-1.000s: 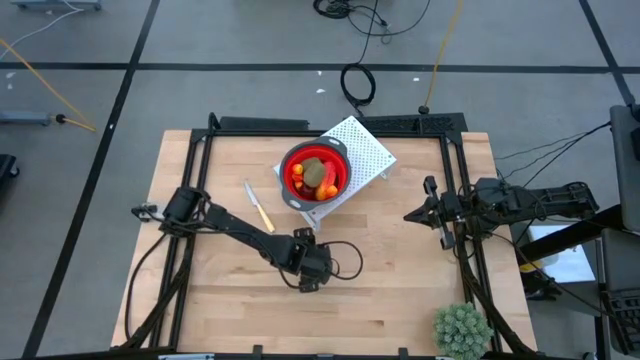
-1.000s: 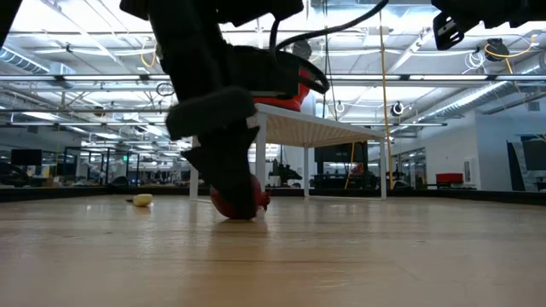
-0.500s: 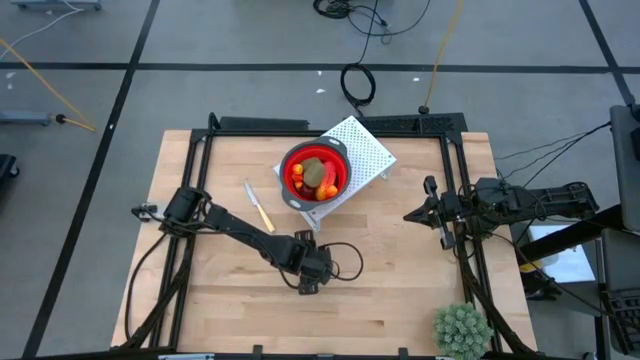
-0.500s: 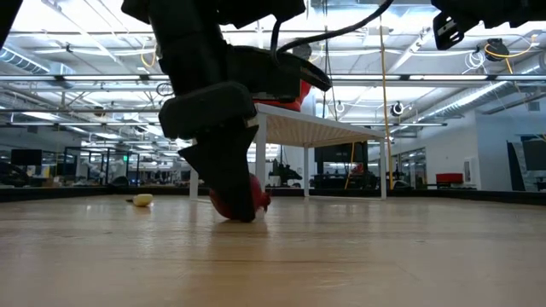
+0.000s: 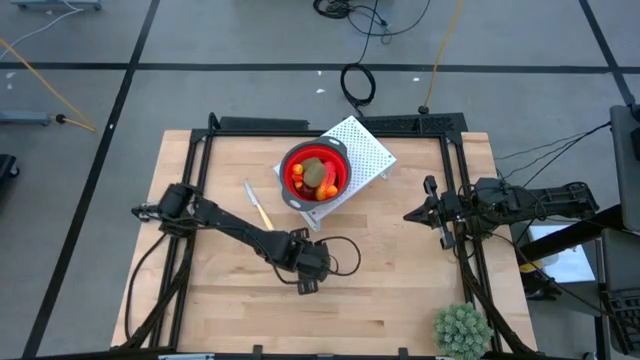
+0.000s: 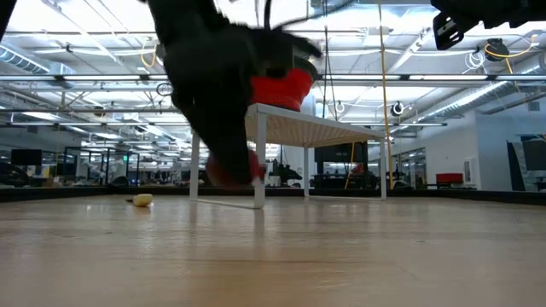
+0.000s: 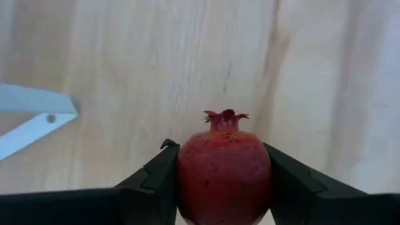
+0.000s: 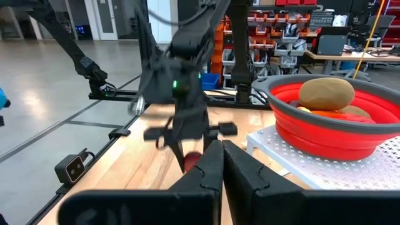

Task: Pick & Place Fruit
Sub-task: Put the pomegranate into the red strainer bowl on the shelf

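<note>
1. While the left gripper [image 7: 224,187] clamps it from both sides, a dark red pomegranate-shaped fruit [image 7: 224,167] sits between the two dark jaws, its small crown pointing away from the wrist.
2. Seen from table height, that fruit [image 6: 230,170] hangs clear of the wooden surface [image 6: 341,256], under the blurred left arm.
3. From above, the left gripper [image 5: 306,268] is near the middle of the surface [image 5: 400,300], toward its near half, and the fruit is hidden beneath it.
4. Farther back stands a red bowl [image 5: 316,172] on a white perforated rack [image 5: 365,150]; it already holds an olive-brown oval [image 5: 314,172] and some orange pieces [image 5: 328,189].
5. A cream-handled knife [image 5: 258,207] lies on the surface to the left of the bowl, between it and the left arm's base.
6. The right gripper [image 5: 412,214] waits at the right edge of the surface with its jaws pressed together and nothing in them.
7. A spiky green plant ball [image 5: 462,331] sits at the near right corner.
</note>
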`<state>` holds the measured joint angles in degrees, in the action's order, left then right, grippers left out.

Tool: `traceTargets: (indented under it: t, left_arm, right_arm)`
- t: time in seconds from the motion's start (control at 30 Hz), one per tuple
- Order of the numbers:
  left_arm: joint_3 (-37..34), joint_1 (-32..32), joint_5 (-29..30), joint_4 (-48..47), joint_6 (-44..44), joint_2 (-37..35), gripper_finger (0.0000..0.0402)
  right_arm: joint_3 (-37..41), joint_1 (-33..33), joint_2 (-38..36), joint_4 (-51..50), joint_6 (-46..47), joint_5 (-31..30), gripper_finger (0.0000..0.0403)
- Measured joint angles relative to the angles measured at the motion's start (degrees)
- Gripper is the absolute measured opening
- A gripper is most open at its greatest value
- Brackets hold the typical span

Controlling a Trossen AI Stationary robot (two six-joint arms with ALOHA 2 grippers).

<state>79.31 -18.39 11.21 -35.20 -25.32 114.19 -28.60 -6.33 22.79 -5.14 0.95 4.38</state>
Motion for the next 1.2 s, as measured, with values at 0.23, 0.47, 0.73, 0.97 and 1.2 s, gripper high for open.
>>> traceTargets:
  t: [0.23, 0.47, 0.73, 0.97, 1.2]
  left_arm:
    - [0.0, 0.0, -2.8, -1.0, -3.2, -9.2, 0.0179]
    - [0.0, 0.0, -4.3, 1.7, -7.7, -21.1, 0.0179]
    - [0.0, 0.9, -2.1, 11.9, -8.0, -30.9, 0.0183]
    - [0.1, 2.8, -1.8, 18.2, -8.3, -34.8, 0.0183]
    - [0.1, 5.0, -4.6, 19.0, -9.9, -34.7, 0.0184]
  right_arm:
    - [0.0, 0.0, 0.0, 0.1, -0.1, 0.0, 0.0000]
    - [0.0, 0.0, 0.0, 0.2, -0.1, 0.0, 0.0000]
    - [0.0, 0.0, 0.0, 0.2, -0.1, 0.0, 0.0000]
    - [0.0, 0.0, 0.0, 0.1, -0.1, 0.0, 0.0000]
    - [0.0, 0.0, 0.0, 0.1, -0.1, 0.0, 0.0000]
